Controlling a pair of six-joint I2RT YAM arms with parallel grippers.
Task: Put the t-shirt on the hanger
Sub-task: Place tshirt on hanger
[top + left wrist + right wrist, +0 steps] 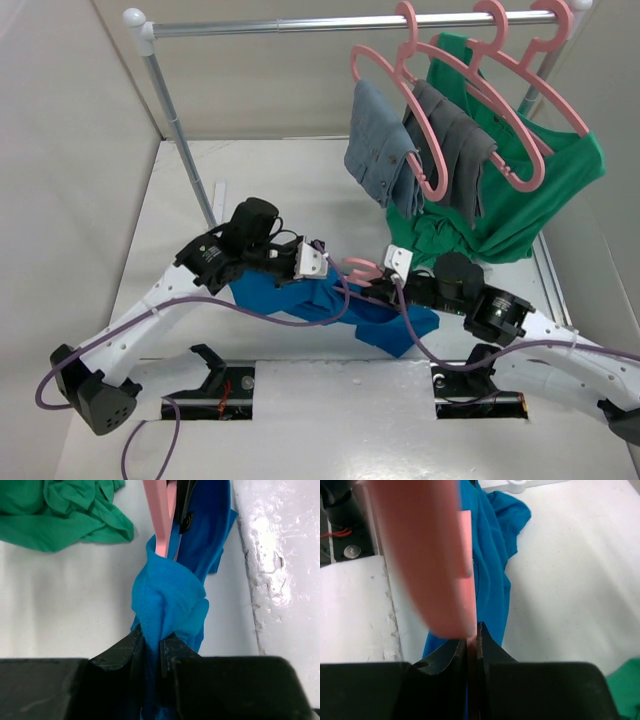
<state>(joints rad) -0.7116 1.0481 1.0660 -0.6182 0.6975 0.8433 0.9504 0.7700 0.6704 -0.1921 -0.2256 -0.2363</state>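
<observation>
White tabletop point(330, 420), blue t-shirt point(290, 298) bunched mid-table between both arms.
Left gripper point(152, 647) pinches a ribbed fold, opening it up; at its three o'clock the right gripper point(472, 640) clamps the pink hanger point(358, 267), apparently to thread it inside.

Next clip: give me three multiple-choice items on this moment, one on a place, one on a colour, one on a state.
1. The t-shirt is: A on the floor; B hanging at the two grippers; C in a box.
2. The hanger in the right gripper is: A white; B pink; C black.
3. The left gripper is: A open; B shut on the hanger; C shut on the t-shirt.
Answers: B, blue cloth hangs under both arms' tips; B, a pink bar sits between its fingers; C, its fingers pinch blue cloth.
</observation>
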